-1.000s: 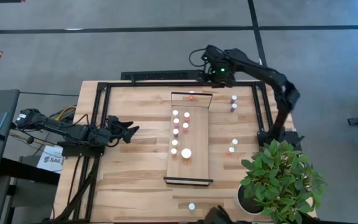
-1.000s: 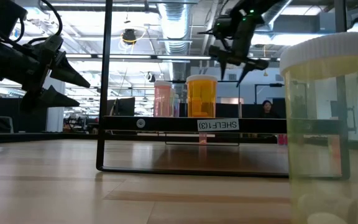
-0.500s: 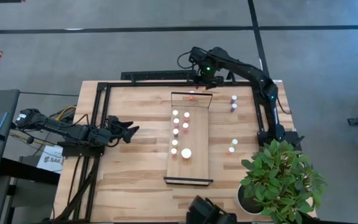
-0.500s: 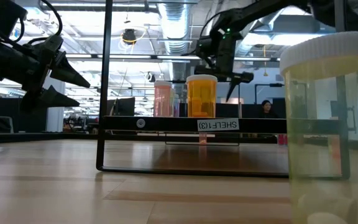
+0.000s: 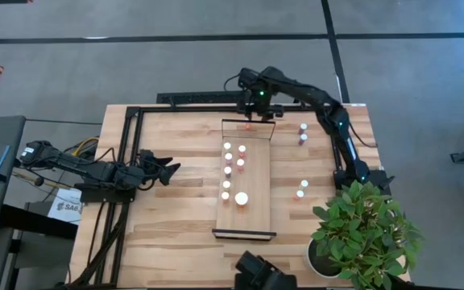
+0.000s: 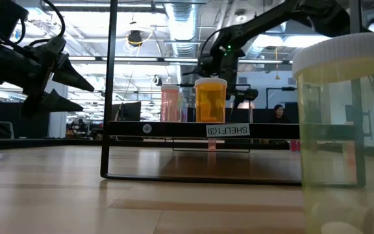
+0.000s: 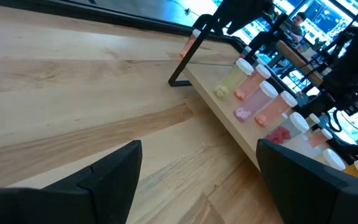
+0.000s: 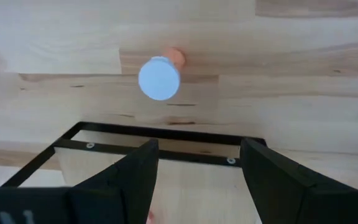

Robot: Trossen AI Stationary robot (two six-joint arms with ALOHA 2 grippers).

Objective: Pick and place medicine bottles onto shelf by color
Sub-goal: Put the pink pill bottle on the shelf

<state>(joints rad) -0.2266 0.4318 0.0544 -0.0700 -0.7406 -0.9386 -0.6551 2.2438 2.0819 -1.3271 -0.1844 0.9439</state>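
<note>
Left claw [image 5: 170, 169] at 9 o'clock over table [image 5: 176, 217], fingers spread, empty. Shelf [image 5: 246, 217] at centre, eight medicine bottles [image 5: 227, 171] on it; others on table at 3 o'clock. Right claw [image 5: 254, 115] at 12 o'clock above shelf's far end, spread, empty.

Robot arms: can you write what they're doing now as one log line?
right gripper: open, above bottle by shelf end | left gripper: open, waiting

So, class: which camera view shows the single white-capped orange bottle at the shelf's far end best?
The right wrist view: the white-capped orange bottle stands clear in the middle, seen from above, beyond the open right claw. The high view shows only a speck under that claw. In the low and left wrist views I cannot pick it out.
</note>
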